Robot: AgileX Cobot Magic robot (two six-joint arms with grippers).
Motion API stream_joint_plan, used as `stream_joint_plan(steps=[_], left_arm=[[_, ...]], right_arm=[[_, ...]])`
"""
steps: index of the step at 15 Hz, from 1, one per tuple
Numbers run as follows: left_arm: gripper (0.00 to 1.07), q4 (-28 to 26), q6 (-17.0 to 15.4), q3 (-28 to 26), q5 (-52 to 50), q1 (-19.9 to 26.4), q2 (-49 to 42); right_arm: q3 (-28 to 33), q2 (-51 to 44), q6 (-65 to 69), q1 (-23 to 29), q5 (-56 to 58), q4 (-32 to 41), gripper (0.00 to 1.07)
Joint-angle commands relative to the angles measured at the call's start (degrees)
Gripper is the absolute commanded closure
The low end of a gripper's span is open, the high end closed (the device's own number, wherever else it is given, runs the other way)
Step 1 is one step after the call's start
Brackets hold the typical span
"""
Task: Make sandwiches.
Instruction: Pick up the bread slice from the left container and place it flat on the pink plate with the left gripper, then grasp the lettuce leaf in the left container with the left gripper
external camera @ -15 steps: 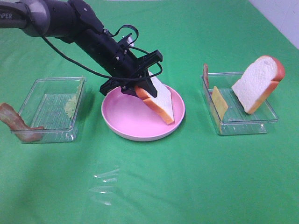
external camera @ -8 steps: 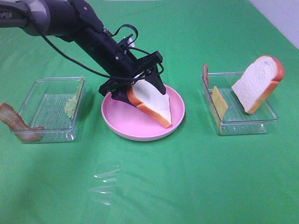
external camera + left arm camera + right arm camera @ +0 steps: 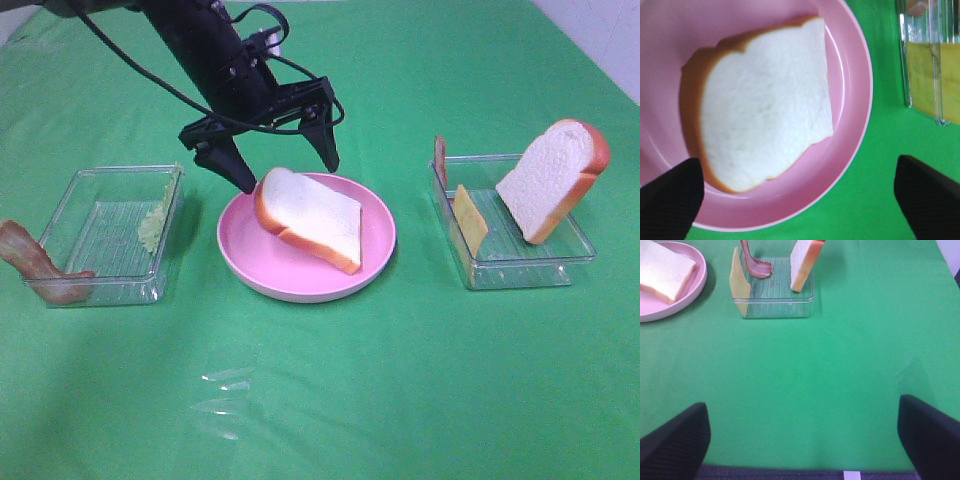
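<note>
A white bread slice (image 3: 310, 217) with orange-brown crust lies on the pink plate (image 3: 250, 262), also seen in the left wrist view (image 3: 765, 130). My left gripper (image 3: 285, 165) is open just above it, fingers apart on either side, holding nothing. A second bread slice (image 3: 553, 178) leans in the right clear tray (image 3: 520, 265) with a yellow cheese slice (image 3: 468, 222) and a bacon strip (image 3: 440, 160). Pale green lettuce (image 3: 153, 226) sits in the left tray (image 3: 100, 240); another bacon strip (image 3: 35, 262) hangs over its corner. My right gripper (image 3: 802, 440) is open over bare cloth.
Green cloth covers the table. A crumpled clear plastic scrap (image 3: 225, 400) lies in front of the plate. The right wrist view shows the right tray (image 3: 772, 310) and the plate's edge (image 3: 700, 282) far ahead.
My left gripper has opened and risen, letting go of the bread slice. The slice has dropped from tilted on edge to lying on the pink plate.
</note>
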Motion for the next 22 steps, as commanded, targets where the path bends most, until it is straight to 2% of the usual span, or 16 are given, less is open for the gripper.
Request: stream_joint_plan(steps=[1,4,7,10,11,13,16,18,22], left_arm=[[0.11,3.44,-1.49,-1.03,6.76,-0.69,-2.06],[0.11,7.91,-1.89,-0.92,6.76,-0.86,-6.13],[0.11,17.30,-3.15,-0.17,6.76,-0.97,-10.66],[0.11,26.30,-7.39,4.24,6.76,-0.97,-13.18],[0.11,27.96,-10.03,7.96,6.76,-0.69,-13.12],[0.11,28.99,-11.69,9.05,6.76,-0.63,-12.72],[0.11,30.42,-12.03,9.05,6.70,-0.23,-10.03],[0.11,30.19,-13.41,9.05,6.65,1.20,-8.14],[0.11,28.65,-11.69,8.94,5.50,4.01,-5.33]], right_arm=[[-0.17,-1.55,-0.57,0.00,-0.40,0.06,0.08],[-0.17,-1.55,-0.57,0.00,-0.40,0.06,0.08],[-0.17,-1.55,-0.57,0.00,-0.40,0.06,0.08],[-0.17,-1.55,-0.57,0.00,-0.40,0.06,0.08],[-0.17,-1.55,-0.57,0.00,-0.40,0.06,0.08],[-0.17,-1.55,-0.57,0.00,-0.40,0.06,0.08],[-0.17,-1.55,-0.57,0.00,-0.40,0.06,0.08],[-0.17,-1.55,-0.57,0.00,-0.40,0.06,0.08],[-0.17,-1.55,-0.57,0.00,-0.40,0.06,0.08]])
